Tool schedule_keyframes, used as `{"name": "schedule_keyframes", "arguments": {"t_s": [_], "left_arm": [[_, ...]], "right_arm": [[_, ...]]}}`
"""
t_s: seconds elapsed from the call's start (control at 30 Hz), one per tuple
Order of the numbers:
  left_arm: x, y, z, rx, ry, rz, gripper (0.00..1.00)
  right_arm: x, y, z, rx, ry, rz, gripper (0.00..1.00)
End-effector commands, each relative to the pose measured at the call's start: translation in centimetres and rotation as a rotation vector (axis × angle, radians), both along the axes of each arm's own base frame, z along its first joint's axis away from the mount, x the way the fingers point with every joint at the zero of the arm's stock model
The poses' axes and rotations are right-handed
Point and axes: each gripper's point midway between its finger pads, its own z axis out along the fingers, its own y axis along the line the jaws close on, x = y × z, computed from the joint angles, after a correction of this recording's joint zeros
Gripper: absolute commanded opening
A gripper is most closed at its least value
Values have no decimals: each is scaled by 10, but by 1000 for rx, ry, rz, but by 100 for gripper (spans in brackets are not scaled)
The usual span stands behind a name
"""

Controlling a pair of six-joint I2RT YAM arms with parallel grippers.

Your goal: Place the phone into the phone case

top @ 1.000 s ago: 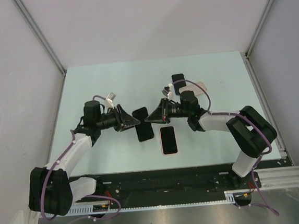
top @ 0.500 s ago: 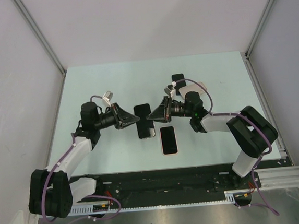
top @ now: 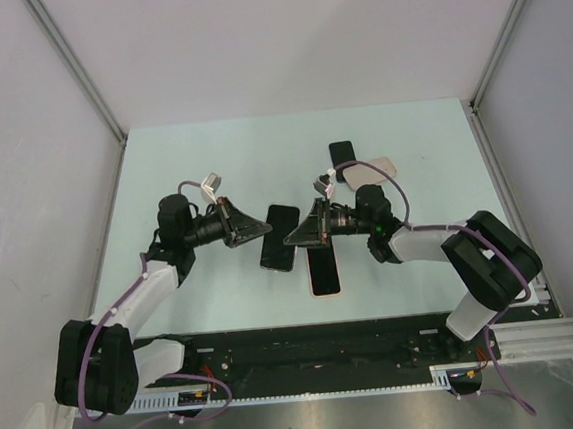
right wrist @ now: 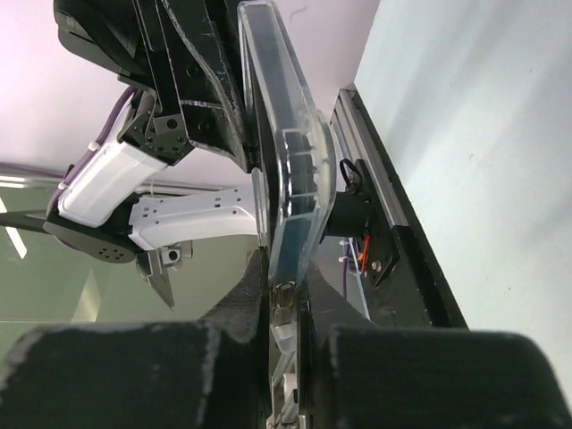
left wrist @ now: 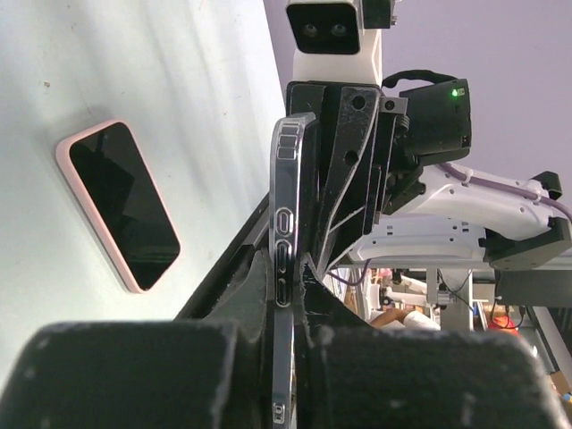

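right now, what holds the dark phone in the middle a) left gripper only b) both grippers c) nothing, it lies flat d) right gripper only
b: the left gripper and the right gripper each clamp a side of the dark phone, as both wrist views show.

Pale green table point(top: 212, 161) between plain grey walls point(top: 20, 147), aluminium corner posts point(top: 74, 64).

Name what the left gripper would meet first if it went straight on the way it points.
Probably the right gripper, which faces it closely across the phone that both hold, though depth is unclear.
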Motion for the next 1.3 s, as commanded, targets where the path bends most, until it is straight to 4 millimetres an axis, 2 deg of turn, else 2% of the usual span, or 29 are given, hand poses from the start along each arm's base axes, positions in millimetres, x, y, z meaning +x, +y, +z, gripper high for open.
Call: {"name": "schedule_keyframes", "arguments": {"t_s": [0.0,0.03,0.07,0.17,0.33,0.43,0.5,0.53,0.57,0.6,0.67,0.73,0.8,0.93,1.17,1.27], "left_arm": [[-2,-1,13,2,-99,-37,11],[-5,-1,13,7,-97,-40,18],[-7,0,12,9,-102,-44,33],[-10,-1,11,9,-102,-54,55],[-17,-10,6,12,-92,-100,58],[-19,-16,5,13,-79,-123,55],[-19,-18,4,14,-72,-134,44],[-19,-18,5,13,-74,-134,37],[-19,-18,7,12,-77,-135,21],[-18,-18,7,14,-77,-131,15],[-16,-17,9,17,-79,-111,0],[-14,-16,12,16,-79,-88,0],[-10,-15,14,17,-81,-64,0],[-6,-15,24,-1,-89,-30,0],[3,-10,30,-3,-107,28,0],[4,-9,26,13,-115,33,0]], "right_arm": [[-2,-4,24,61,-67,0,0],[-1,-5,29,78,-81,-3,0],[0,-6,31,85,-83,-3,0],[0,-6,34,105,-85,6,0],[-5,-3,38,140,-73,32,0],[-7,-1,34,136,-63,43,2],[-8,0,32,128,-59,46,4],[-8,0,31,124,-56,46,10],[-8,0,30,119,-60,47,14],[-9,0,29,109,-53,48,18],[-12,1,26,95,-67,45,35],[-18,3,23,80,-64,46,47],[-23,4,19,76,-57,46,53],[-39,8,17,94,-34,64,52],[-42,4,17,110,-18,45,40],[-42,4,20,118,-20,38,20]]}}
